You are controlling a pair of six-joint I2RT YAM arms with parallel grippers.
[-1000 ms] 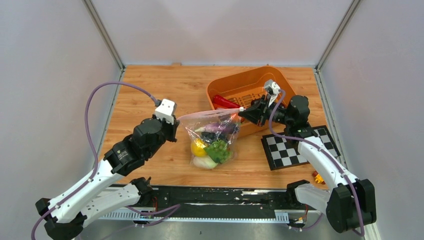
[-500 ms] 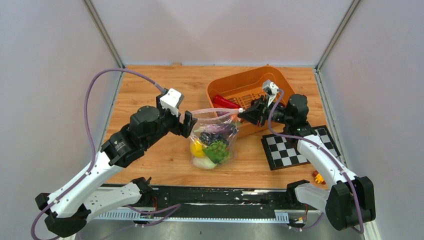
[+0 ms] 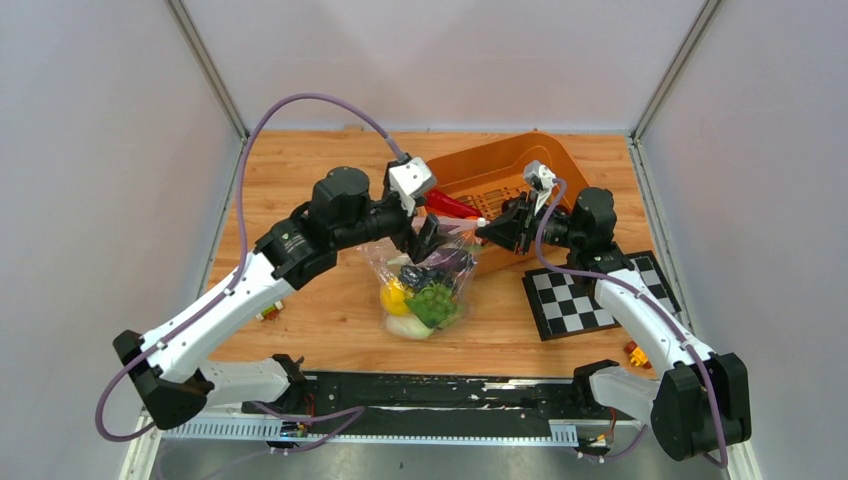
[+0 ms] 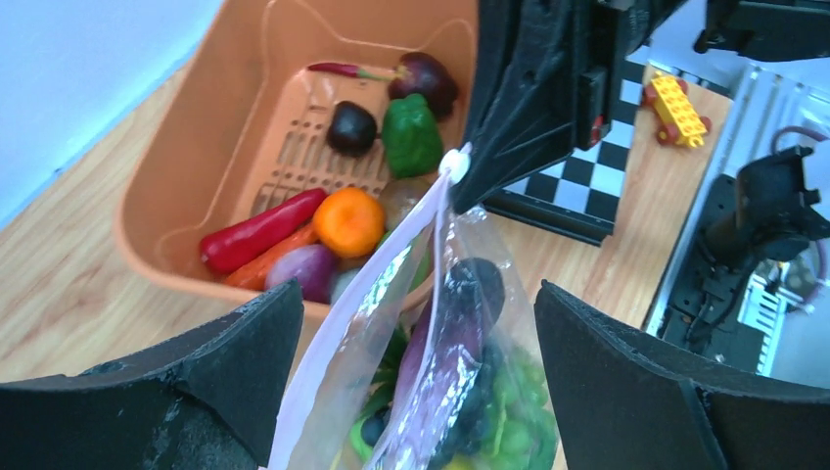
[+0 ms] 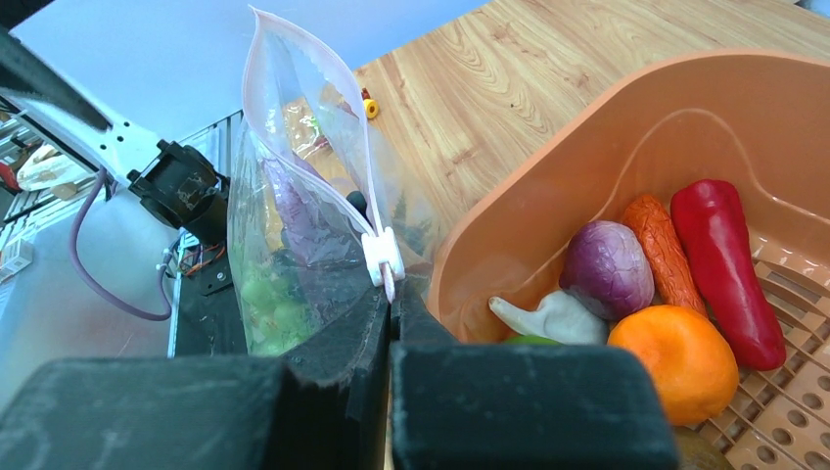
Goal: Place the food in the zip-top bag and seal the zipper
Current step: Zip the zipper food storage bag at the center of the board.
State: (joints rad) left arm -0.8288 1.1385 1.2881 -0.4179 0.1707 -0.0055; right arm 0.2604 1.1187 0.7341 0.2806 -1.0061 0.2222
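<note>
While the clear bag [image 3: 425,292] stands on the desk [image 3: 320,180] with food [image 3: 436,300] inside, just left of the orange tub [image 3: 505,160], I see my right end effector [image 3: 487,228] clamped on its zipper [image 5: 364,211] end; my left end effector [image 3: 425,240] gapes apart astride the mouth.

Bright, even, from overhead; soft shadows on table [image 3: 330,190]. Glare on bag [image 4: 445,362] (faint). Slightly blurred at fingers [image 5: 196,411], wrist views.
</note>
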